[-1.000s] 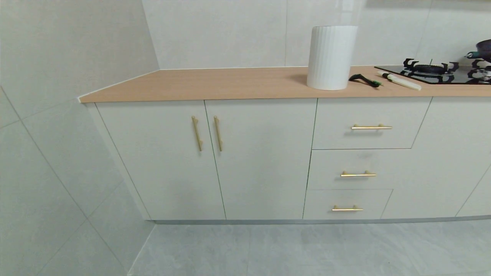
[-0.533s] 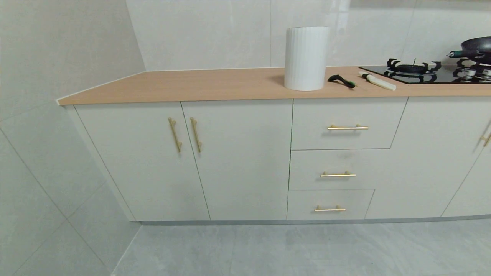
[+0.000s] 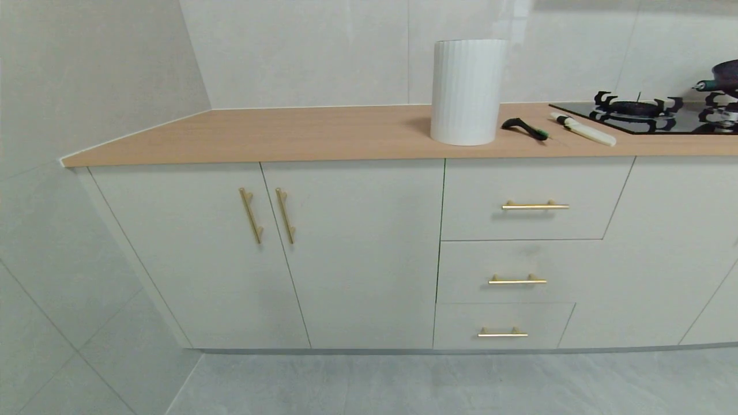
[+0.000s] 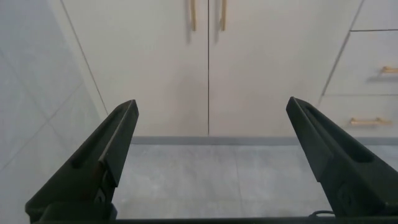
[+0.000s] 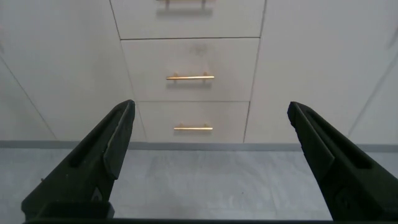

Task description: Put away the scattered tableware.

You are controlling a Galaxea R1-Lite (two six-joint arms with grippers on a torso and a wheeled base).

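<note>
On the wooden countertop point(image 3: 300, 135) stands a tall white ribbed container point(image 3: 466, 91). Just to its right lie a black-and-green peeler point(image 3: 523, 127) and a cream-handled knife point(image 3: 582, 128). My left gripper point(image 4: 211, 121) is open, low above the grey floor, facing the double cabinet doors point(image 4: 208, 62). My right gripper point(image 5: 208, 121) is open too, low in front of the drawers point(image 5: 189, 68). Nothing is between either pair of fingers.
Below the counter are two cabinet doors with gold handles point(image 3: 268, 215) and three drawers point(image 3: 533, 199) with gold bars. A gas hob point(image 3: 646, 109) with a dark pan point(image 3: 723, 75) sits at the far right. A tiled wall point(image 3: 86, 75) closes the left side.
The head camera has shifted: the whole counter first slid left in the picture, then a little right and lower. Nothing on the counter has moved.
</note>
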